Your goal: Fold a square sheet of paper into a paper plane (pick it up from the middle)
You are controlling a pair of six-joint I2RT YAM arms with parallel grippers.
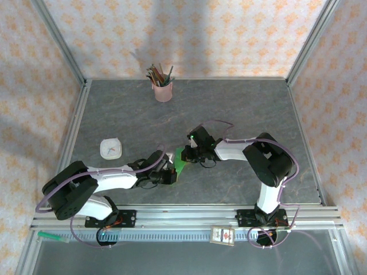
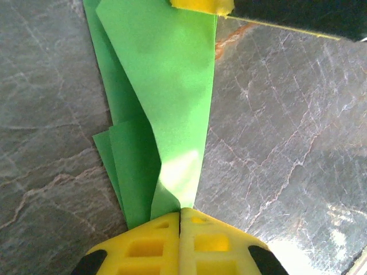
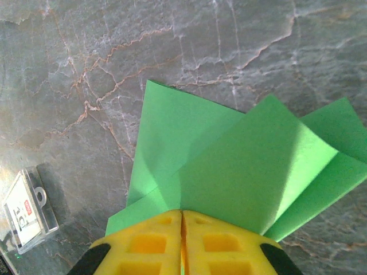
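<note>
One thin, bright green paper sheet (image 1: pixel 181 158), partly folded, sits at mid-table between the two arms, just in front of their wrists. In the left wrist view the green paper sheet (image 2: pixel 166 86) shows several overlapping layers: a broad flap on top and narrower strips sticking out to the left. In the right wrist view the green paper sheet (image 3: pixel 229 166) fans out into three pointed corners over the grey marble-look tabletop (image 3: pixel 114 57).

Two grippers, both with yellow fingers. The left gripper (image 1: pixel 170 175) is closed. Seen from its own wrist, the left gripper (image 2: pixel 179 220) has its fingers pressed together with the sheet narrowing right into the seam, so I read it as clamped on the paper's near end. The right gripper (image 1: pixel 188 153) is at the sheet's far end. The right gripper (image 3: pixel 182 217) also has its fingers together, no gap, and the paper runs under the tips. I can't tell whether it is pinching a layer or just pressing down. One of its yellow fingers touches the paper's top edge in the left wrist view, cut off by the frame.

Further out there is one pink cup of pencils (image 1: pixel 163 90) near the back wall. There is one small white squarish item (image 1: pixel 110 149) to the left, well apart from the paper. There is one clear plastic case holding a white printed card (image 3: pixel 26 212), with print too small to read, and I can't tell whether it is that same white item. One small card (image 1: pixel 222 235) rests on the front rail.

From the top view the paper is mostly hidden by the grippers, and its fold lines are unreadable there.
</note>
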